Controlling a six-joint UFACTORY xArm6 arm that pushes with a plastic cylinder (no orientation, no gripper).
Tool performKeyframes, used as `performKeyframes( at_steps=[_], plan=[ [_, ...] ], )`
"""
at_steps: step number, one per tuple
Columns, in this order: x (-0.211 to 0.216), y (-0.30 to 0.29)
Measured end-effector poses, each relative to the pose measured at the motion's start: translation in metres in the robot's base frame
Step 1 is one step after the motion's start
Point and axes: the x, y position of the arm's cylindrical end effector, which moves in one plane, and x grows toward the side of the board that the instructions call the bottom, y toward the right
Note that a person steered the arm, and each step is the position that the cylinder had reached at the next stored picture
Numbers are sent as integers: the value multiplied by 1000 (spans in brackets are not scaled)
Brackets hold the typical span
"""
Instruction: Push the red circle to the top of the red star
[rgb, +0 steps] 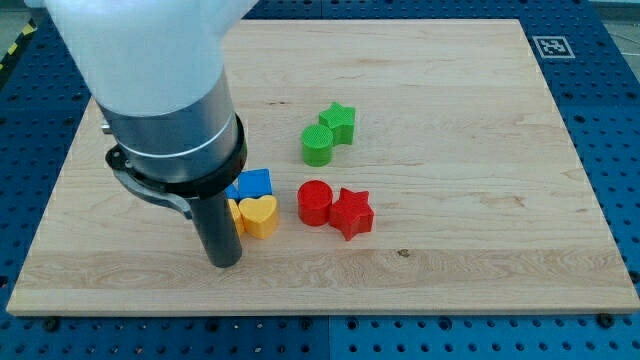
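Note:
The red circle (315, 202) lies near the board's middle, touching the left side of the red star (351, 212). My tip (225, 262) rests on the board at the view's lower left, to the left of and below the red circle. The yellow heart (260, 215) stands between my tip and the red circle. The rod and the arm above it hide part of the blocks at the left.
A blue block (253, 184) sits just above the yellow heart, with another yellow block (234, 212) partly hidden behind the rod. A green circle (317, 145) and a green star (339, 122) touch each other above the red pair. The wooden board (450, 230) ends near the view's bottom.

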Motion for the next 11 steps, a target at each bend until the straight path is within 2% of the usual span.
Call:
performKeyframes(
  at_steps=[2,4,5,9,11],
  plan=[
    [1,9],
    [4,58],
    [3,59],
    [-51,63],
    [-64,91]
  ],
)
